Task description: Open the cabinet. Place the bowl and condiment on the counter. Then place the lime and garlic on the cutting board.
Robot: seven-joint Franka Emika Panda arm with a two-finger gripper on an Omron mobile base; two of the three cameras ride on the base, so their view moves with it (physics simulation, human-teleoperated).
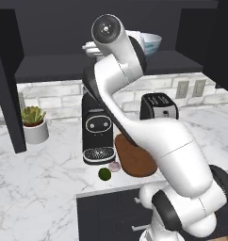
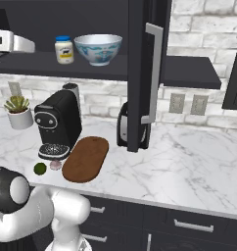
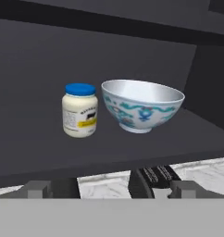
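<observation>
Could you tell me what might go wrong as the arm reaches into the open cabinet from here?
1. The condiment and the bowl stand close together on the cabinet shelf; the open gripper reaching for one might knock the other off.
2. The coffee machine and toaster sit right below, so a dropped bowl could strike them.
3. The open door hangs beside the bowl and could catch the arm.

Even, soft rendered light; slightly blurry frames.
The counter (image 2: 199, 152) is bright with faint shadows, the cabinet (image 3: 35, 60) interior stays dim, and a gentle sheen marks the bowl (image 3: 141, 105).
</observation>
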